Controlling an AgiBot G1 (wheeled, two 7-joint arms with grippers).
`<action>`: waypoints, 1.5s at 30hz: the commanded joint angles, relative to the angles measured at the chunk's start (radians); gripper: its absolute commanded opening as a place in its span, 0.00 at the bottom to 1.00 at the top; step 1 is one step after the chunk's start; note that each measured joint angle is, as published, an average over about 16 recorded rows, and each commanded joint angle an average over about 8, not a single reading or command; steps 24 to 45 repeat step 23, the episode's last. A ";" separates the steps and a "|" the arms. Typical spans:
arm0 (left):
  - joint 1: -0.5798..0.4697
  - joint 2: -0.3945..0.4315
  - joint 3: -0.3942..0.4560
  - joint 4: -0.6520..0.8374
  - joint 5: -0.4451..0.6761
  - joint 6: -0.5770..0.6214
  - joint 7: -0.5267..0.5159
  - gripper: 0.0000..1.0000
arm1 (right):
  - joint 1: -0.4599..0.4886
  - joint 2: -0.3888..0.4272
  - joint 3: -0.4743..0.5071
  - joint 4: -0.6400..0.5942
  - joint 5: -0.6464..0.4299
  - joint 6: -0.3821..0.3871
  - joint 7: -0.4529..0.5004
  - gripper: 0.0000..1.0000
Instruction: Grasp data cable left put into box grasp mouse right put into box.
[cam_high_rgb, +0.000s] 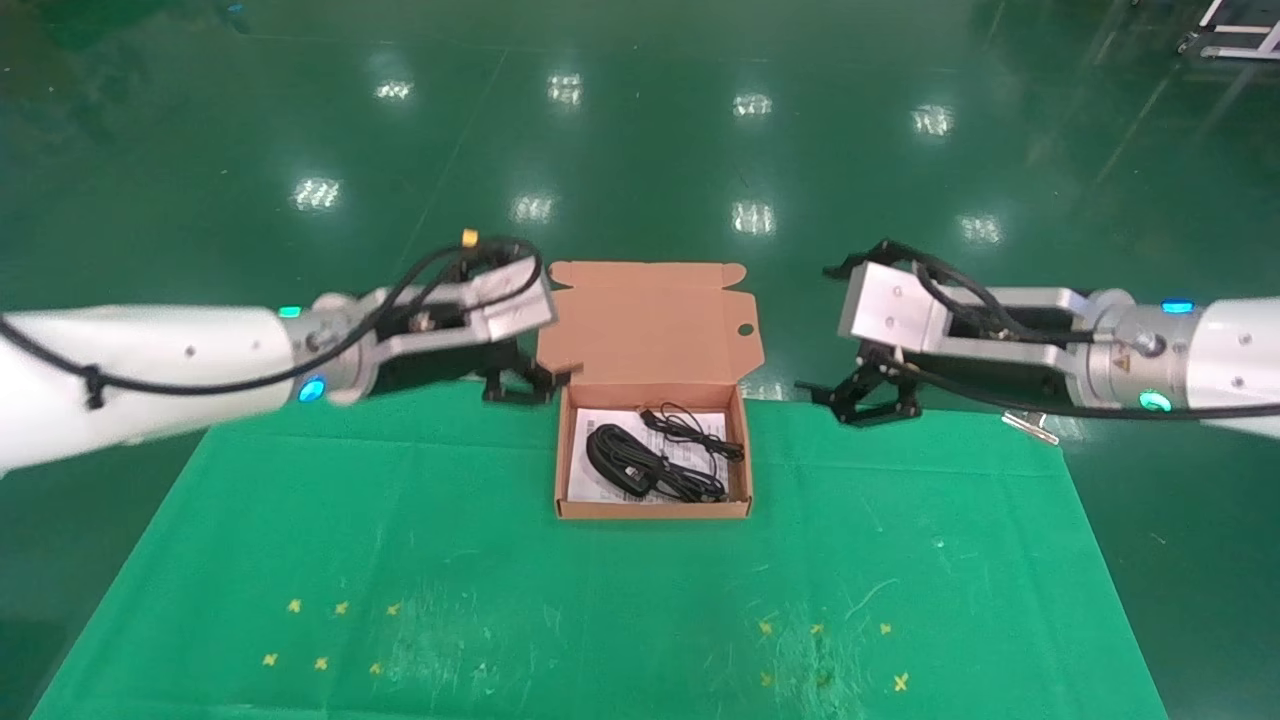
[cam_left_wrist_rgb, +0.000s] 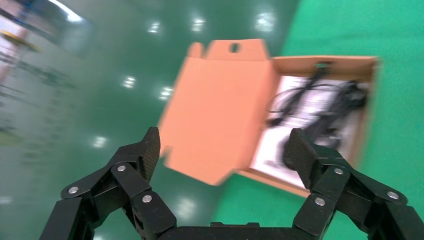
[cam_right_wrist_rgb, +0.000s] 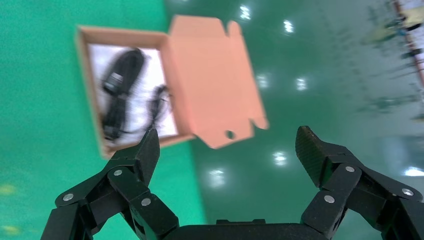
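Green cloth (cam_high_rgb: 300, 520) covers your table, and the cardboard box (cam_high_rgb: 652, 510) sits at its far middle, flap (cam_high_rgb: 650, 320) standing open so nothing blocks the drop. Your left gripper (cam_high_rgb: 518, 385) and right gripper (cam_high_rgb: 868, 400) hang empty on either side of it, jaws spread wide (clear of the walls). The data cable (cam_high_rgb: 615, 455) lies coiled inside on the white sheet, with the mouse (cam_high_rgb: 650, 478) apparently beside it, so packing looks finished.
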 joint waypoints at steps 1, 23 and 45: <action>0.017 -0.017 -0.022 -0.008 -0.041 0.029 0.004 1.00 | -0.017 0.008 0.014 0.003 0.037 -0.020 0.001 1.00; 0.197 -0.195 -0.246 -0.092 -0.465 0.331 0.041 1.00 | -0.186 0.093 0.156 0.029 0.422 -0.220 0.014 1.00; 0.197 -0.195 -0.246 -0.092 -0.465 0.331 0.041 1.00 | -0.186 0.093 0.156 0.029 0.422 -0.220 0.014 1.00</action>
